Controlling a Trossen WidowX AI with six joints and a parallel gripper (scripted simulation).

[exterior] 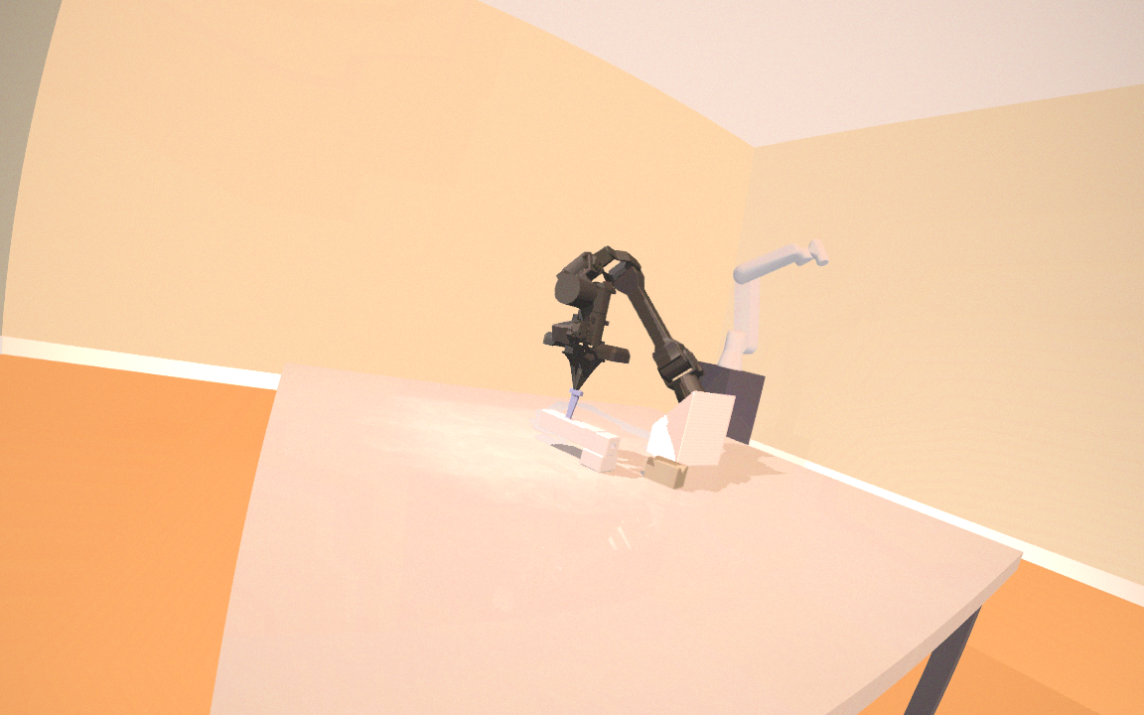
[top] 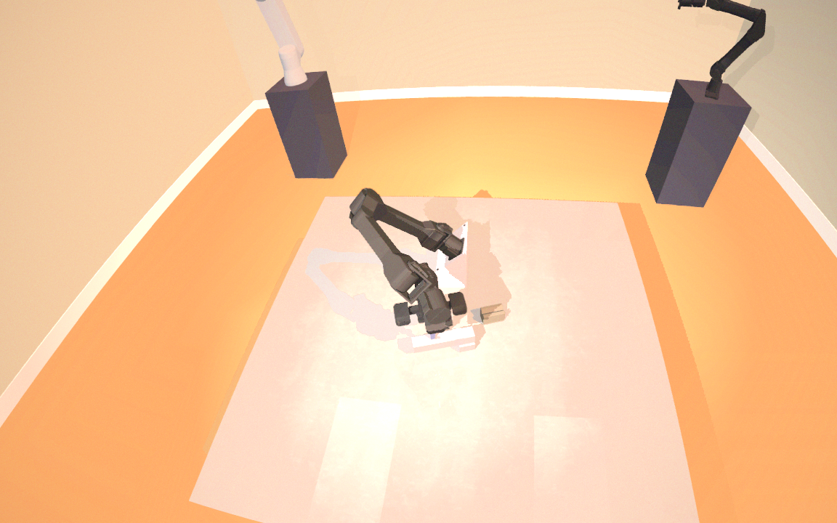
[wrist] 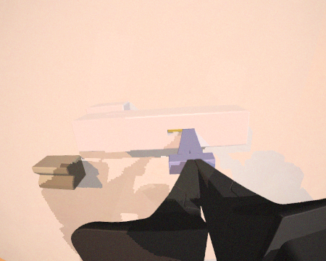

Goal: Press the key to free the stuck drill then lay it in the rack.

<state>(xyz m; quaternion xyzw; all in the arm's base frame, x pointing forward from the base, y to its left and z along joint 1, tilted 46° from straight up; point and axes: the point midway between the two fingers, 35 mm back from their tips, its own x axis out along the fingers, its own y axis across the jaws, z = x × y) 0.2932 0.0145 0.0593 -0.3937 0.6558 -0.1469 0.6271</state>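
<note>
A purple T-shaped key (top: 432,335) (exterior: 571,407) (wrist: 190,142) stands upright in a pale bar (top: 455,336) (exterior: 592,437) (wrist: 134,132). A small gold strip (wrist: 174,130) shows in the bar's opening beside the key. My gripper (exterior: 577,385) (wrist: 193,165) is shut and empty, pointing down. Its tips are right over the key's flat head, touching or almost touching it. A tan grooved block (top: 492,314) (exterior: 664,472) (wrist: 56,182), seemingly the rack, sits near one end of the bar. I cannot make out the drill for certain.
A white wedge-shaped block (top: 453,280) (exterior: 707,428) stands by the arm's base, behind the tan block in the exterior view. All stand on the pale table (top: 571,364) (exterior: 434,569). Two dark pedestals (top: 307,133) (top: 701,149) with other arms stand beyond it.
</note>
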